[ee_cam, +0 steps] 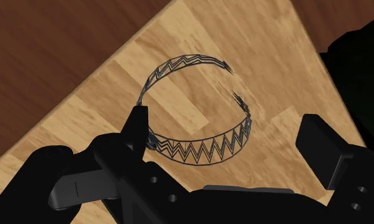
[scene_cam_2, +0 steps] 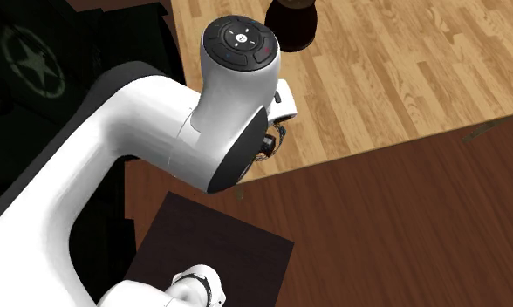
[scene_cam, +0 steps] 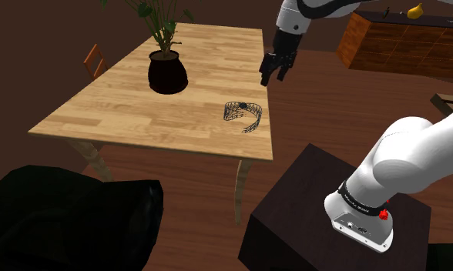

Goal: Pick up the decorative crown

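From my station I see the crown (scene_cam: pixel 243 115) lying flat on the counter (scene_cam: pixel 132 108), whose top is pale wooden planks with a clear grain. Measured from the pot (scene_cam: pixel 167 73), the crown sits well apart, off toward the shoulder view's right and lower down. It lies close to the counter's corner nearest the stand (scene_cam: pixel 333 208). The crown is a thin dark wire band, with a zigzag lattice strung between two rims. The ring is not closed: a gap breaks it on one side, and the two ends taper and curve in toward each other.

The pot is squat, round and glossy black, with green leafy stems rising from it. Beyond the pot, at the counter's far side, the slatted back of a wooden chair (scene_cam: pixel 95 60) shows.

The jaws stand wide and hold nothing. In the wrist view the two black fingers (ee_cam: pixel 136 127) are blocky and matte, and the crown (ee_cam: pixel 198 121) shows on the wood between them. One fingertip overlaps the band there, but I cannot tell contact from that view. In the shoulder view the jaws hang over the counter's edge, farther from the pot than the crown is and clear above the band.

The arm (scene_cam: pixel 317 11) is made of smooth white rounded shells. The stand is a dark brown box on a dark reddish floor (scene_cam: pixel 325 108).
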You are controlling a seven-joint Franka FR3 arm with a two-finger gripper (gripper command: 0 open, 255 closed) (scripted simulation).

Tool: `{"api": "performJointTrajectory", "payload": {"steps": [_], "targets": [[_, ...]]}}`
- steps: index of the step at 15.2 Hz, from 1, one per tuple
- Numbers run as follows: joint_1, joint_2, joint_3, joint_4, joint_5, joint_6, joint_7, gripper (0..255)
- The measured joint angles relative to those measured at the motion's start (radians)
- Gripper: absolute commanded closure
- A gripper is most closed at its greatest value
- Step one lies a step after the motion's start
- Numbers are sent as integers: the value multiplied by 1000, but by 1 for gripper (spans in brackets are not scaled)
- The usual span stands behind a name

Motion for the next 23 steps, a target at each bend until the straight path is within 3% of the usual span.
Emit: {"api": "performJointTrajectory", "payload": {"steps": [7, 15, 23], "targets": [[-13, 233, -69, 40, 19, 154, -107, 0], [-30, 525, -125, 144, 90, 290, -242, 0], [-31, 616, -124, 137, 126, 380, -279, 0]]}}
